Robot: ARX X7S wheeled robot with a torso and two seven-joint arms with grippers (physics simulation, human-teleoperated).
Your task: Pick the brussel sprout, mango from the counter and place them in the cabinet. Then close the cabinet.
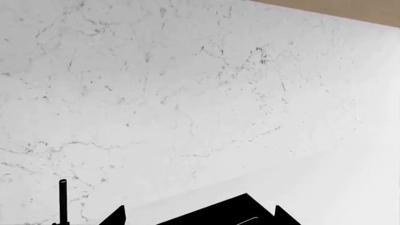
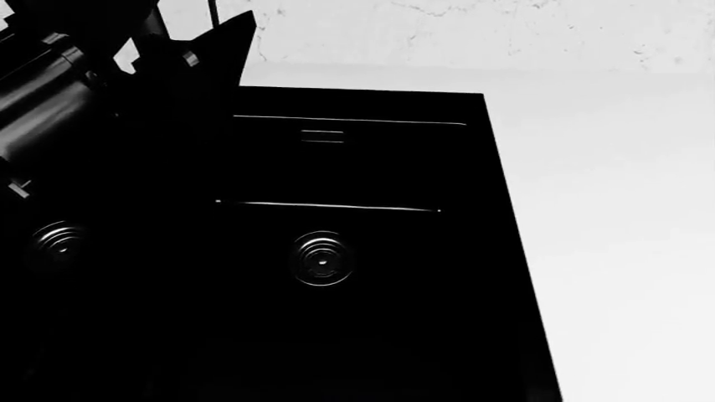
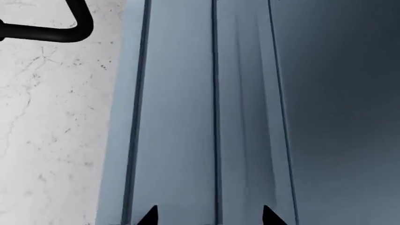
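Neither the brussel sprout nor the mango shows in any view. My left gripper [image 1: 200,216] is open with nothing between its fingertips [image 1: 119,214]. It hangs over the far corner of the black sink [image 1: 218,213], facing the white marbled wall [image 1: 187,93]. In the head view the left arm [image 2: 67,92] sits at the sink's far left. My right gripper [image 3: 211,216] is open and empty, close in front of the blue-grey cabinet [image 3: 181,117] panels. I cannot tell whether the cabinet is open. The white counter [image 2: 625,209] stretches to the right of the sink [image 2: 357,167].
A thin black upright rod [image 1: 63,199] stands by the wall near the left gripper. A black bent bar [image 3: 56,33] shows against the marbled wall beside the cabinet. The sink has a round drain [image 2: 321,258] in each of its two basins.
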